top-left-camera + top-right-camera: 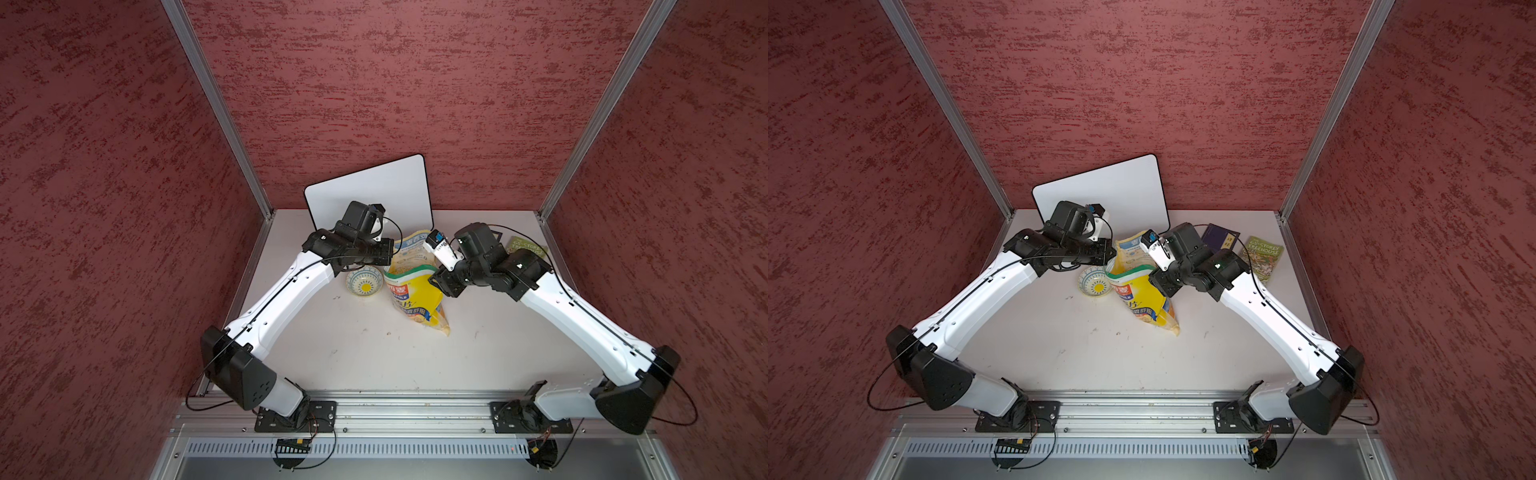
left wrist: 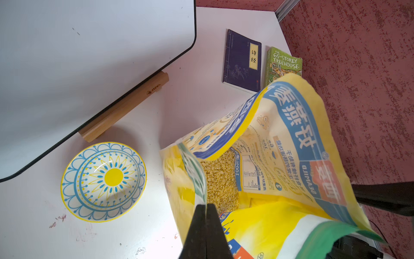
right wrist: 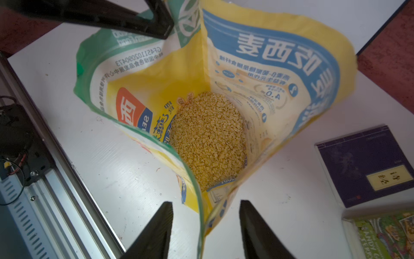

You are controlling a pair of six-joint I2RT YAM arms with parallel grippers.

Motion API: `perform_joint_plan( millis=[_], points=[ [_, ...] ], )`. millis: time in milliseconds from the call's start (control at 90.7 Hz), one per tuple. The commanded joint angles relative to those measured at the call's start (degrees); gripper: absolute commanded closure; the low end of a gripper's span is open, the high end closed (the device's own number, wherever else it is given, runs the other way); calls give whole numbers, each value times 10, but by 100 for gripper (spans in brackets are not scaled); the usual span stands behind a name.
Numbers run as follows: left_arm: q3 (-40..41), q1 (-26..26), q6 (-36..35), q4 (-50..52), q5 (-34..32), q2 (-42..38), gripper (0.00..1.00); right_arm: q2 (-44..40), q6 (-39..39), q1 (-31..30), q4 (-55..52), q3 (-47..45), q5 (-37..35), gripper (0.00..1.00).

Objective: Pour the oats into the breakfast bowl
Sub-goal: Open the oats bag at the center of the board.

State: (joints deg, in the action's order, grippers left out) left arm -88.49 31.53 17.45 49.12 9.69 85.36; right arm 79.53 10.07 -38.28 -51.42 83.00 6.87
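The yellow oats bag stands open mid-table. Pale oats lie at its bottom. My left gripper is shut on the bag's green-white top edge, on the side nearest the bowl. My right gripper is open at the opposite side of the mouth. The bag's edge runs between its two fingers with a gap on each side. The breakfast bowl, white with blue pattern and yellow centre, sits empty just left of the bag.
A whiteboard leans on a wooden stand at the back wall, behind the bowl. A dark blue book and a green book lie at the back right. An aluminium rail runs along the table's front edge.
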Motion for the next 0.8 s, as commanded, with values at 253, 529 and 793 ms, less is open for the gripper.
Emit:
perform_joint_plan(
  millis=[253, 529, 793],
  points=[
    [72, 19, 47, -31, -27, -96, 100, 23, 129, 93, 75, 20, 74, 100],
    [84, 12, 45, -55, -62, -105, 100, 8, 87, 53, 79, -19, 150, 100],
    [75, -1, 36, -73, -46, -92, 100, -28, 13, -18, 145, -63, 130, 100]
  ],
)
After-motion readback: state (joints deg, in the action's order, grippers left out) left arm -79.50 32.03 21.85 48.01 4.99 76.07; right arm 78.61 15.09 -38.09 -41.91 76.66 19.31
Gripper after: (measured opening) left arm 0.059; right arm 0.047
